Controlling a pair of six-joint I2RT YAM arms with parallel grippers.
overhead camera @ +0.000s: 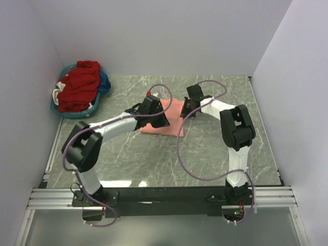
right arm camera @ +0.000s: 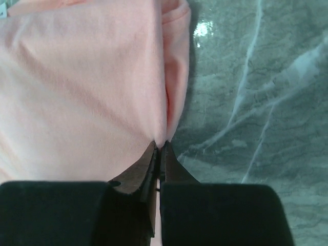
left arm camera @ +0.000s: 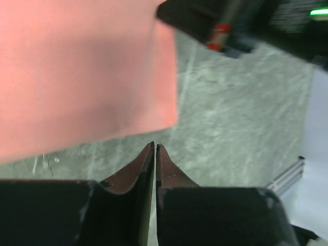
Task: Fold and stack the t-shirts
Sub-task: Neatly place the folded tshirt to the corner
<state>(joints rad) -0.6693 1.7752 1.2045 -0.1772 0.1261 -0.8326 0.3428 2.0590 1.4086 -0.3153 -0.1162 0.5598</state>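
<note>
From where I stand the job looks barely begun: one salmon-pink cotton t-shirt (overhead camera: 173,119) lies near the middle of the grey marbled bench (overhead camera: 205,148), already doubled over into a rough rectangle with a second layer showing along its edge in the right wrist view. I'd guess it is partway through its folds, not finished. Both arms are bent in over it. The left claw (left arm camera: 155,149) has its fingers pressed together with nothing between them. Its tips sit over bare bench just off the shirt's lower edge, and the pink cloth fills the upper left of that wrist view. The right claw (right arm camera: 160,148) is also closed tight, and the shirt's folded edge runs straight into its tips with creases gathering there, so I take it to be nipping that edge, though the contact itself is hard to make out. No stack exists anywhere on the bench that I can see. In the upper left of the overhead view, against the wall, stands a teal plastic laundry basket (overhead camera: 95,106), heaped above its rim. A crumpled mass of red garments (overhead camera: 79,84) lies on top, with a bit of blue cloth (overhead camera: 105,82) at its right side and some white cloth (overhead camera: 59,93) at the left. How many shirts that makes I can't tell, but all of them wait to be folded, so most of the work lies ahead.
</note>
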